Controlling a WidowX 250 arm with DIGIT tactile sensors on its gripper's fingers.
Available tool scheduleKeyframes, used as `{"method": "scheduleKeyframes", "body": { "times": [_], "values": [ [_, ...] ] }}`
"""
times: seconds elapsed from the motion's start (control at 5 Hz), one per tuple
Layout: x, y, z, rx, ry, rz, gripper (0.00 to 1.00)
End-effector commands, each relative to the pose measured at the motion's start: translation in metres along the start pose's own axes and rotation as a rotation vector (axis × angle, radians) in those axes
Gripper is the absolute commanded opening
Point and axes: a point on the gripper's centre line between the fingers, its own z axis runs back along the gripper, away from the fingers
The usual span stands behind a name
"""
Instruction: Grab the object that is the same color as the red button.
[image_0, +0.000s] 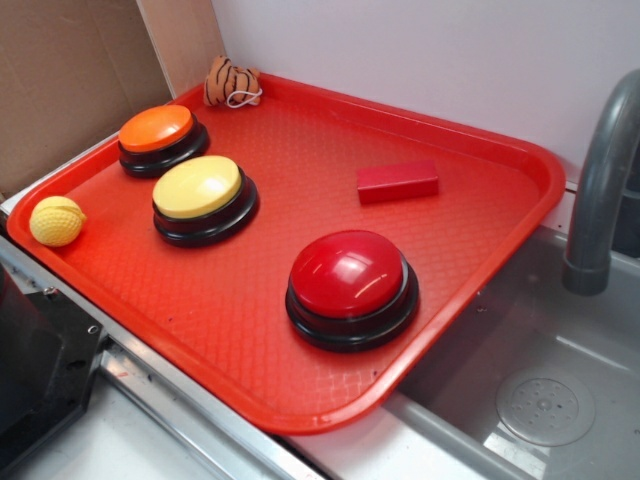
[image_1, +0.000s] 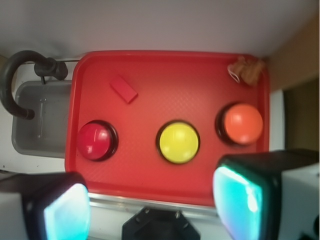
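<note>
A small matte red block (image_0: 398, 181) (image_1: 124, 89) lies flat on the red tray (image_0: 250, 330) (image_1: 150, 175) toward its far side. The glossy red button (image_0: 351, 285) (image_1: 96, 139) on a black base stands nearer the tray's front. My gripper (image_1: 152, 205) shows only in the wrist view, high above the tray's front edge. Its two teal-padded fingers (image_1: 67, 212) stand wide apart, with nothing between them. The block is far from the fingers, beyond the red button.
A yellow button (image_0: 200, 195) (image_1: 178, 141) and an orange button (image_0: 158, 135) (image_1: 242, 123) stand on the tray. A striped plush toy (image_0: 230, 82) (image_1: 245, 70) lies in its far corner, a yellow ball (image_0: 57, 220) at its left rim. A sink (image_0: 540, 390) (image_1: 40, 120) with a grey faucet (image_0: 600, 190) adjoins the tray.
</note>
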Motion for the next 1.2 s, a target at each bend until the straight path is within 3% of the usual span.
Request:
{"method": "scheduleKeyframes", "body": {
  "times": [0.0, 0.2, 0.4, 0.6, 0.8, 1.0],
  "values": [
    [0.095, -0.048, -0.041, 0.034, 0.115, -0.304, 1.00],
    [0.113, -0.078, -0.076, 0.039, 0.150, -0.551, 1.00],
    [0.101, -0.091, -0.114, 0.057, 0.181, -0.800, 1.00],
    [0.069, -0.093, -0.140, 0.076, 0.149, -0.926, 1.00],
    [0.053, -0.092, -0.165, 0.042, 0.120, -0.942, 1.00],
    [0.050, -0.093, -0.189, 0.016, 0.176, -0.934, 1.00]
  ]
}}
